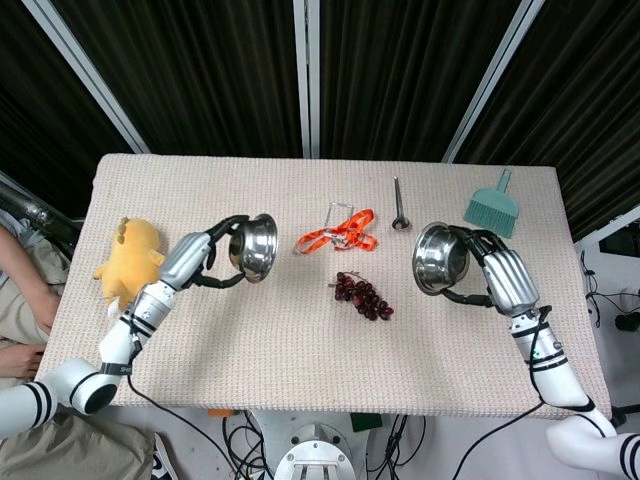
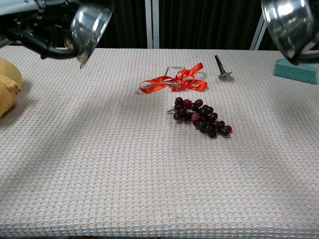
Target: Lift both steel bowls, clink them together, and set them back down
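A: State the condition of the left hand (image 1: 200, 258).

B: In the head view it sits left of centre, fingers wrapped around the left steel bowl (image 1: 252, 247). The bowl is clear of the bench (image 1: 300, 350) and tipped on its side, its open side toward the frame centre. In the chest view the same bowl (image 2: 88, 25) appears at the upper left, well above the cloth surface.

A: And the right hand (image 1: 508, 281)?

B: Right of centre in the head view, fingers closed around the right steel bowl (image 1: 440, 258). That bowl is also raised and tipped, open side toward the frame centre. In the chest view it (image 2: 289, 22) is at the upper right corner, partly cut off by the frame edge.

A: Are the two bowls in contact?

B: No. They are well apart, with the grapes (image 1: 362, 295) and the orange lanyard (image 1: 338, 234) lying on the bench between them.

A: Other items on the bench?

B: A yellow plush toy (image 1: 130, 260) at the left, near the left arm; a metal tool (image 1: 399, 205) at upper centre; a teal brush (image 1: 492, 207) at upper right.
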{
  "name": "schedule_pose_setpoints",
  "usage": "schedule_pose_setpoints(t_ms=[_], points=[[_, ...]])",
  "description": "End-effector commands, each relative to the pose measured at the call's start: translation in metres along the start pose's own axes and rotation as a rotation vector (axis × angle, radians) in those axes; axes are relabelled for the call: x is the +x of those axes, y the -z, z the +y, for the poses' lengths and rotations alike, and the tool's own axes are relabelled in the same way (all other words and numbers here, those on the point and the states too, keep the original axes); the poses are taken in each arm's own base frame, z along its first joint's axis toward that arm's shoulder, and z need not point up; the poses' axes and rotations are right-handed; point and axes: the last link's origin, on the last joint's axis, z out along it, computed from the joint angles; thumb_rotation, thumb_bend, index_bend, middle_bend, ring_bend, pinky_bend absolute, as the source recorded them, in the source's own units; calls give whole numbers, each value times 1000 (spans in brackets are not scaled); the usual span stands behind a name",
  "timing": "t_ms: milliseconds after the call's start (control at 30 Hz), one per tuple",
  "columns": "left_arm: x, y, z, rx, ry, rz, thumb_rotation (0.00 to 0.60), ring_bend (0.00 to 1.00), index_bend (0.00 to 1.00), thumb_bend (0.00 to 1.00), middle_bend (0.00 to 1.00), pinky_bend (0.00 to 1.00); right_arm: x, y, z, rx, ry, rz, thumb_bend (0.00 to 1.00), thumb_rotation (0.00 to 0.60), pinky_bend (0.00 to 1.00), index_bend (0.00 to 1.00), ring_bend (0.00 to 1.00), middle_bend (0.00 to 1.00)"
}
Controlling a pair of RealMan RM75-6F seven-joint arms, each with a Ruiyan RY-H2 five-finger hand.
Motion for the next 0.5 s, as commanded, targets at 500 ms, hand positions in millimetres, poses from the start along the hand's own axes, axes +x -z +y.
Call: schedule_pose_setpoints(t_ms=[500], points=[[-27, -36, 43, -155, 417, 204, 600, 403, 700, 349, 588, 730, -53, -74, -59, 35, -1085, 10, 390, 600, 237, 629, 355, 506]])
